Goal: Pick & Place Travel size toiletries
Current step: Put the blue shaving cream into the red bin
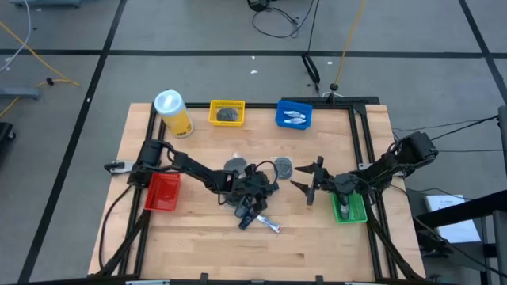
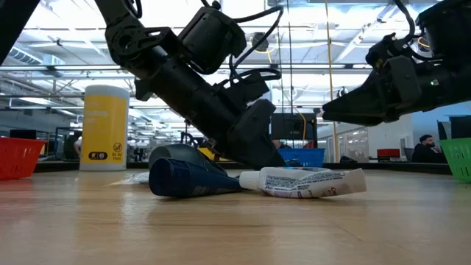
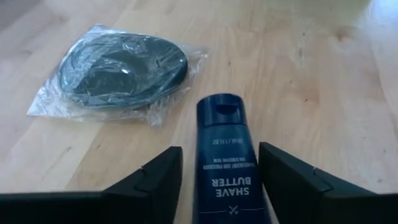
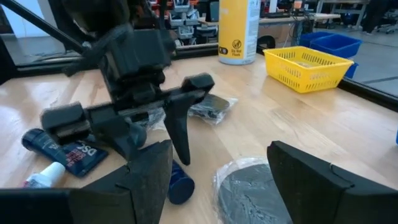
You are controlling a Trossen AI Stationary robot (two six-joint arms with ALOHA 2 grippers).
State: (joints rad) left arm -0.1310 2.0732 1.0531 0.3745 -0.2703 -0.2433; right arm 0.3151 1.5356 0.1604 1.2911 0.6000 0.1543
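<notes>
left gripper point(image 3: 217, 180) jaws spread wide, empty, straddling dark shave butter tube point(image 3: 227, 155) lying flat mid-table; tube's long axis runs straight between fingers. right gripper point(image 1: 310, 180) open, empty, farther off near green bin point(image 1: 348, 210).

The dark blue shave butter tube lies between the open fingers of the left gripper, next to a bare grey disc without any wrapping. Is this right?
Not quite. In the left wrist view the round grey disc is sealed in clear plastic wrapping. The rest holds: the dark blue shave butter tube lies between the open fingers of the left gripper.
</notes>
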